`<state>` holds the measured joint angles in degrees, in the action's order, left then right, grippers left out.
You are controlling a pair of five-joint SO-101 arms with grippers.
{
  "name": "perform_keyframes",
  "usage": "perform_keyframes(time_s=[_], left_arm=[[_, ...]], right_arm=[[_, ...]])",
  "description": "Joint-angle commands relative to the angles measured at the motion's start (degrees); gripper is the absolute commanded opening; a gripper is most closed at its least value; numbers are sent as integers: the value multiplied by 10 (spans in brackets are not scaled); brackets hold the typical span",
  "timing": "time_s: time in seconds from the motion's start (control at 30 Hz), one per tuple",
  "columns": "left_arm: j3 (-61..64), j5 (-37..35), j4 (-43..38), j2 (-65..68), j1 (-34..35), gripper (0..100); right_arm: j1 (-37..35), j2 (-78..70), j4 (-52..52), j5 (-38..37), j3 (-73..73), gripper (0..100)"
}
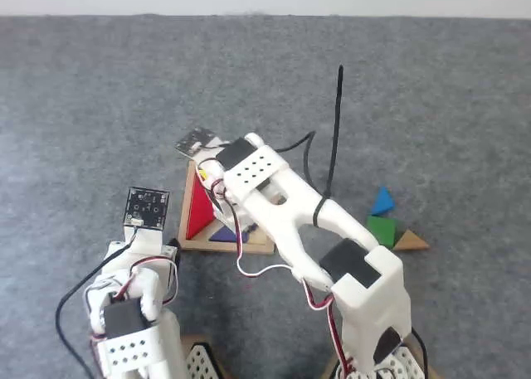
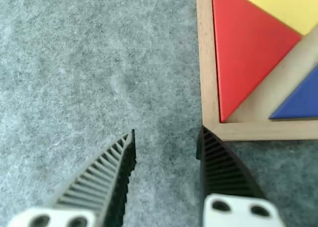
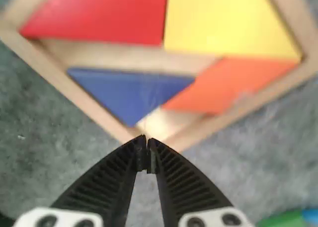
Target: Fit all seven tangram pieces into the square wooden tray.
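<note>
From my seat, the square wooden tray (image 1: 203, 244) sits just left of centre in the high view, half hidden under the right arm. It holds four pieces: a large red wooden triangle (image 3: 99, 13), a large yellow wooden triangle (image 3: 223, 18), a dark blue wooden triangle (image 3: 129, 90) and an orange wooden piece (image 3: 228, 83). Bare tray floor shows between them.

Three pieces lie bunched on the grey felt-like table cover (image 1: 99, 97) at centre right of the high view. They are a small light-blue wooden triangle (image 1: 382, 202), a green wooden square (image 1: 382, 230) and a tan wooden triangle (image 1: 411, 242) just beside the square.

The right gripper (image 3: 147, 146) is clenched on nothing, its tips pressed together above the tray corner nearest the dark blue triangle. The left gripper (image 2: 167, 137) is released and empty, its jaws spread low over the cover just outside the corner by the red triangle.

I judge the job a little past halfway. The loose pieces look thin, light and rigid, with smooth painted faces that may slide in a loose pinch. I would grip each across its side edges: the square across two parallel sides, and each triangle from its long side to the opposite point. The tips would need to press slightly into the soft cover to get under the edges.
</note>
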<state>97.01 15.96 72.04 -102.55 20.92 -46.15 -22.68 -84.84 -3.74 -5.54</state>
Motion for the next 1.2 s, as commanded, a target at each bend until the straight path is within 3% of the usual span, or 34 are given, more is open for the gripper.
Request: perform_keyframes(time_s=[0.0,0.27,0.6,1.0,1.17], left_arm=[[-5,3,4,-8,4,197],[-5,3,4,-8,4,197],[-5,3,4,-8,4,197],[-5,3,4,-8,4,197],[-6,1,4,-8,-29,197]], right_arm=[[8,26,-15,56,-23,10],[-24,-79,30,120,-47,9],[-53,-89,24,200,-117,9],[-50,22,-23,193,-124,9],[36,165,-124,137,-124,9]])
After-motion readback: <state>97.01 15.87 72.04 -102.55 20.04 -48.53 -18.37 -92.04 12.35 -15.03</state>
